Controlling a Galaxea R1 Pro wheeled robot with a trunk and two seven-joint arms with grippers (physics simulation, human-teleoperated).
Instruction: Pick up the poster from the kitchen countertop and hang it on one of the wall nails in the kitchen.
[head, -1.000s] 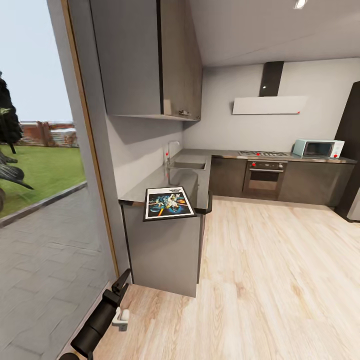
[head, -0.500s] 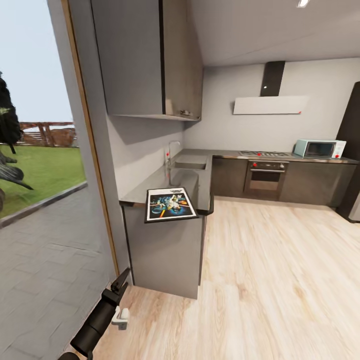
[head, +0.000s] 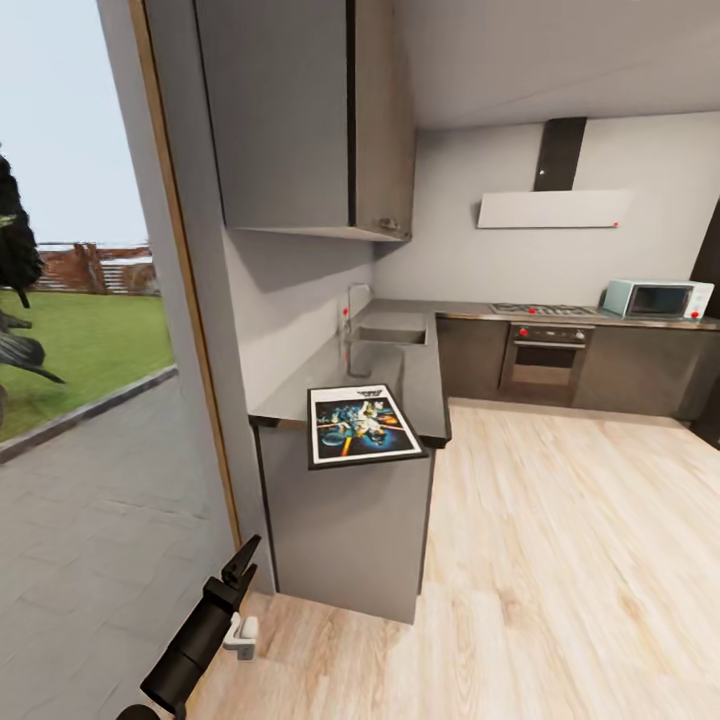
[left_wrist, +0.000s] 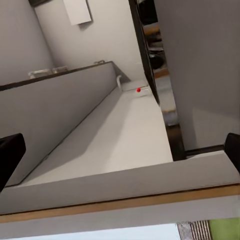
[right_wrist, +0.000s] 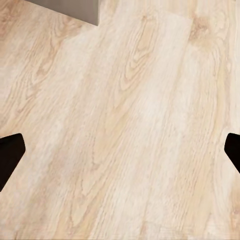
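Note:
The poster (head: 362, 425), black-framed with colourful figures on a dark ground, lies flat on the near end of the grey kitchen countertop (head: 425, 385), its near edge just over the counter's end. My left gripper (head: 243, 562) hangs low in front of that counter end, well below and left of the poster. In the left wrist view the left gripper (left_wrist: 120, 160) is open, its dark fingertips (left_wrist: 10, 160) wide apart, facing the light wall. My right gripper (right_wrist: 120, 157) is open too, over bare pale wood floor (right_wrist: 125, 115).
A sink (head: 390, 335) and tap (head: 352, 300) sit further along the counter, under a tall wall cabinet (head: 300, 110). Oven (head: 543, 362), hob (head: 540, 310) and teal microwave (head: 657, 298) line the far wall. A wood-edged glass opening (head: 175, 300) shows the garden on the left. Open floor (head: 580, 560) lies to the right.
The whole view has shifted: the counter end and poster now look larger, lower and further right, so the camera has come closer. The left arm keeps its place in the picture.

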